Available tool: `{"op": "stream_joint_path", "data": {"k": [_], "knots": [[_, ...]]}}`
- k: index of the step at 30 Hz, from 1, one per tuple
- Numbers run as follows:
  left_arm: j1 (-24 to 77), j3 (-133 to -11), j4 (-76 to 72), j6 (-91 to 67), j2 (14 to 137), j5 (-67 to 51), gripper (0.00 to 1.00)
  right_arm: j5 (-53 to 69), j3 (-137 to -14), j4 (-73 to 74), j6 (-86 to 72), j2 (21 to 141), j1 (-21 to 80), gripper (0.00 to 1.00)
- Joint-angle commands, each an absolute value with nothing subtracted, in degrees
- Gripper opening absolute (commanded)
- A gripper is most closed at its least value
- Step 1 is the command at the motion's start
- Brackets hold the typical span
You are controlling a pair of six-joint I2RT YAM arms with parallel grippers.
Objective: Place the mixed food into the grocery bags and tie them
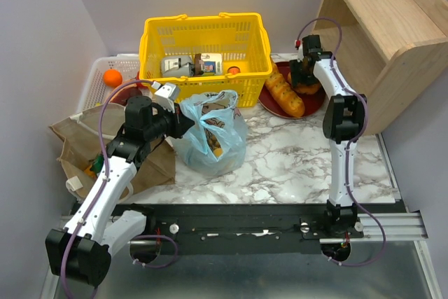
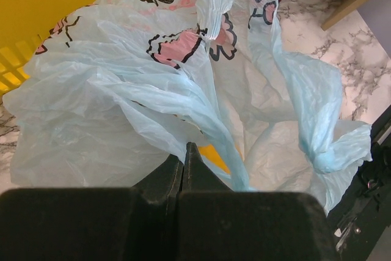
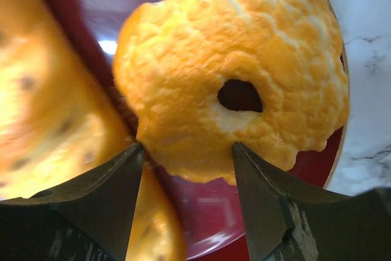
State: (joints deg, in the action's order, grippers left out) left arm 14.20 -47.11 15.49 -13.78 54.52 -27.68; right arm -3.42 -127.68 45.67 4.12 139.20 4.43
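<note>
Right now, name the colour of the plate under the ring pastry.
Dark red plate, best in the right wrist view.

- The left gripper (image 2: 185, 148) fills the bottom edge, its two black fingers (image 2: 160, 178) pressed together with no gap.
- Gathered folds of the light-blue bag (image 2: 110, 114) run down into the closed tips, which pinch the thin film.
- Pink and black cartoon print (image 2: 183, 44) shows on the bag's upper part.
- One bag handle ends in a knotted twist (image 2: 335, 151) at the right.
- A yellow basket (image 2: 43, 4) stands behind the bag at upper left.
- The marble tabletop (image 2: 321, 35) shows at upper right.
</note>
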Motion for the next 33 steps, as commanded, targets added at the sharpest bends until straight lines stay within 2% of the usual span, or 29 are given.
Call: {"op": "stream_joint_path", "data": {"k": [1, 6, 9, 10, 12, 14, 20, 26, 33], "knots": [[13.62, -46.85, 14.33, -14.33, 54.58, -29.62, 0.0, -12.46, -126.22, 47.21, 11.33, 143.26, 5.36, 0.69], [13.62, -46.93, 14.41, -14.24, 54.49, -29.36, 0.0, -15.03, -125.51, 44.56, 14.4, 143.17, 6.06, 0.68], [13.54, -46.93, 14.5, -14.15, 54.41, -29.27, 0.0, -16.34, -125.33, 44.12, 15.82, 143.44, 6.33, 0.45], [13.54, -46.93, 14.5, -14.15, 54.4, -29.18, 0.0, -16.43, -125.07, 43.86, 15.99, 143.35, 6.42, 0.32], [13.45, -46.93, 14.68, -14.06, 54.32, -29.09, 0.0, -16.44, -124.63, 43.42, 16.08, 143.09, 6.5, 0.14], [13.45, -47.02, 14.68, -13.98, 54.05, -29.18, 0.0, -16.35, -124.54, 43.33, 16.26, 143.0, 6.5, 0.01], [13.36, -46.76, 14.77, -14.06, 53.61, -28.92, 0.0, -13.37, -118.84, 41.75, 15.21, 138.53, 6.5, 0.01], [13.36, -46.76, 14.59, -14.15, 53.61, -29.0, 0.0, -11.6, -106.81, 36.39, 9.68, 122.3, 6.59, 0.01], [13.27, -46.76, 14.15, -14.5, 53.18, -29.71, 0.0, -8.0, -100.48, 37.44, 4.23, 111.82, 6.77, 0.01]]}}
